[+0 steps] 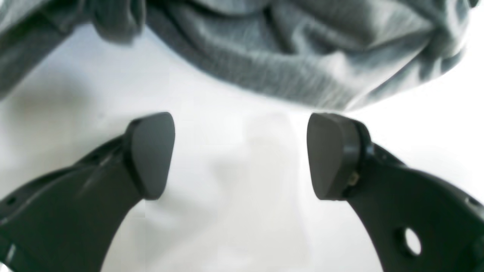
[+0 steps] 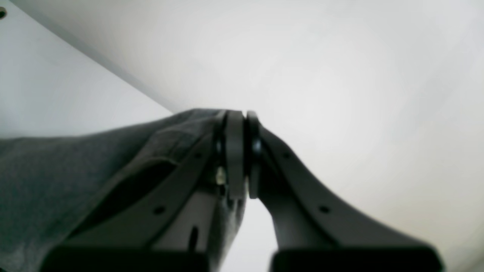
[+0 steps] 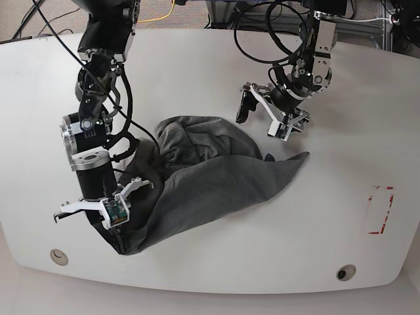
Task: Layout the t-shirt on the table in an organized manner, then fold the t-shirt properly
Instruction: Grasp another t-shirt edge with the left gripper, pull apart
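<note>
In your left wrist view, the left gripper (image 1: 241,155) has its two dark fingers (image 1: 151,153) spread wide apart with nothing between them. It hangs over the bare white table (image 1: 234,211). The grey t-shirt (image 1: 287,53) lies bunched in soft folds along the top of the view, just past the fingertips and not touching them.

In your right wrist view, the right gripper (image 2: 239,151) has its fingers pressed tight together. A fold of the t-shirt (image 2: 75,181) runs up along the left finger right to the tips, so it looks pinched there. The cloth drapes down to the left. The view is blurry. Behind it you see the white table (image 2: 56,94) and one small dark hole (image 2: 2,13) in the top left corner.

In your base view, the t-shirt (image 3: 216,177) lies crumpled near the middle of the table (image 3: 197,72), a bit toward the front edge. One part spreads to a point toward the right side. The right gripper (image 3: 121,230) is near the front left corner, holding the low end of the shirt. The left gripper (image 3: 262,118) hangs open just behind the shirt, toward the back edge. A red dashed mark (image 3: 379,210) sits near the right edge. Two round holes (image 3: 346,271) are along the front edge, one by each corner.
</note>
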